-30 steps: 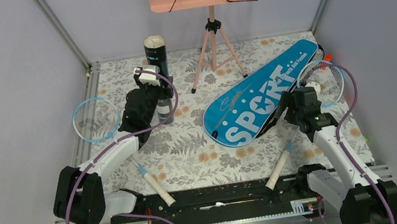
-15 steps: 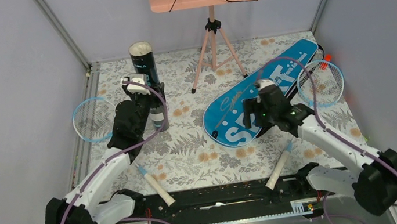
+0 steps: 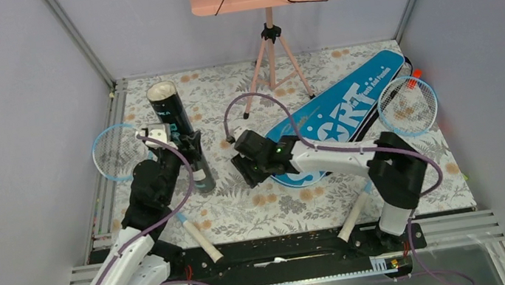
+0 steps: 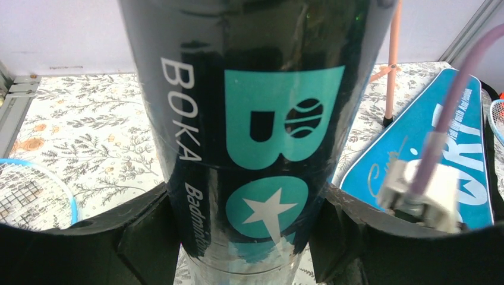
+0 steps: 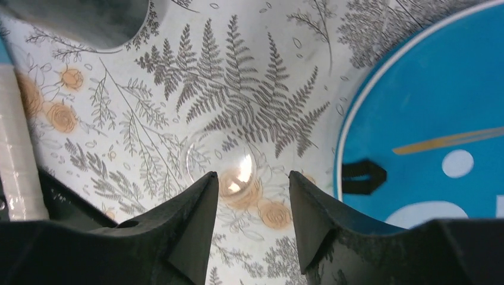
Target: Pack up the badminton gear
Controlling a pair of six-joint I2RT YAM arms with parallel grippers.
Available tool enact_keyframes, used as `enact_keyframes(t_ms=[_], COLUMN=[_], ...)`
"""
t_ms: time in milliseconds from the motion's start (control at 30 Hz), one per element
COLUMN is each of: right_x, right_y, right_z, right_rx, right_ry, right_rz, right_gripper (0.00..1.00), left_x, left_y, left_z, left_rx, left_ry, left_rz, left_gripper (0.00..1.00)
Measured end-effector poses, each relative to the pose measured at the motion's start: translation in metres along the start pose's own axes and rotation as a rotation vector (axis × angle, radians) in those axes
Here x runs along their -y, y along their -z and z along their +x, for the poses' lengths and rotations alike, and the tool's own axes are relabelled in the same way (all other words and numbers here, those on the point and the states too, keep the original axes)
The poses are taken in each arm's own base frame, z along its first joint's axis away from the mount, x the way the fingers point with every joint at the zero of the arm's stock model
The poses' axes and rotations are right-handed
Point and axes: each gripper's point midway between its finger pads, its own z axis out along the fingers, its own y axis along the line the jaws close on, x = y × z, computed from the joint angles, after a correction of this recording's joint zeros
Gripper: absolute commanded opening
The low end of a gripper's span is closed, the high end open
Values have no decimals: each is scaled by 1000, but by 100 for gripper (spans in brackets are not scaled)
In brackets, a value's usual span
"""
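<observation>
Black tube [image 4: 249,89] clamped in left gripper [image 4: 241,237]; right gripper [image 5: 252,177] open over clear disc [image 5: 217,160], visible only on wrist cam.

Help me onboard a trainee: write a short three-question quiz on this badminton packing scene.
1. True or false: the left gripper is shut on the black tube.
2. What shows on the tablecloth between the right gripper's open jaws? A) a shuttlecock B) a clear round disc C) a racket head
3. How many rackets show in the top view?
Key: 1 true. 2 B. 3 two: the left racket and the right racket.
</observation>
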Motion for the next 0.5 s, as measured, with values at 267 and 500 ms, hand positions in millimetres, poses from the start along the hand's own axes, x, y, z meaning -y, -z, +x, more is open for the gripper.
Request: enact_keyframes(t_ms=[267, 500], right_x=[-11, 0], right_y=[-37, -52], right_z=[24, 48], right_rx=[-110, -192], right_ry=[66, 79], right_rz=[55, 108], right_gripper=[50, 46], left_x=[-4, -6], left_y=[12, 14], left_z=[7, 15], left_rx=[-11, -40], left_ry=[13, 13], left_rz=[-10, -19], left_gripper=[0, 0])
